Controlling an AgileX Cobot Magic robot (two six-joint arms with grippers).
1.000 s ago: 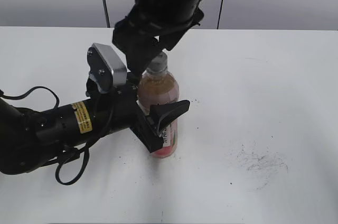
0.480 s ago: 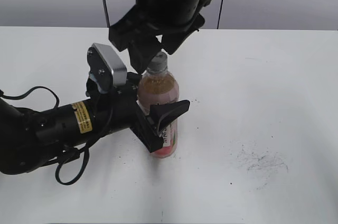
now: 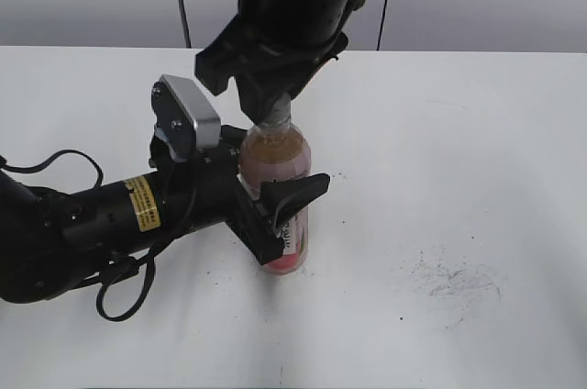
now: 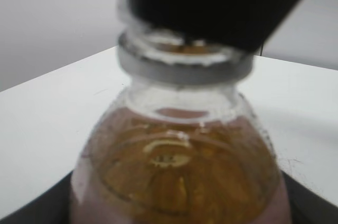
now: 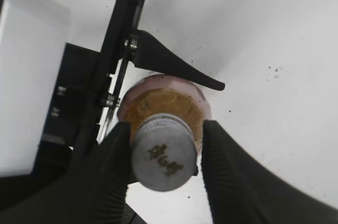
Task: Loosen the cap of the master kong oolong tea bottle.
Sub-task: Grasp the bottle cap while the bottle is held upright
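The master kong oolong tea bottle (image 3: 275, 155) stands upright on the white table, amber tea inside and a pink label low down. My left gripper (image 3: 292, 219) is shut on its body from the left side. My right gripper (image 3: 273, 100) hangs straight above it, with its jaws down on either side of the cap. In the right wrist view the grey-white cap (image 5: 165, 152) with its dark logo sits between the two black fingers (image 5: 168, 129). The left finger touches it and a small gap shows on the right. The left wrist view shows the bottle's shoulder (image 4: 179, 171) close up.
The white table (image 3: 459, 150) spreads round the bottle, with a patch of dark smudges (image 3: 454, 281) at the front right. The left arm's body and cable (image 3: 101, 215) lie across the front left. Thin poles stand behind the table.
The right gripper lifted off the cap and turned, leaving the cap in sight, then came back down around it. The left gripper and the bottle have not moved.
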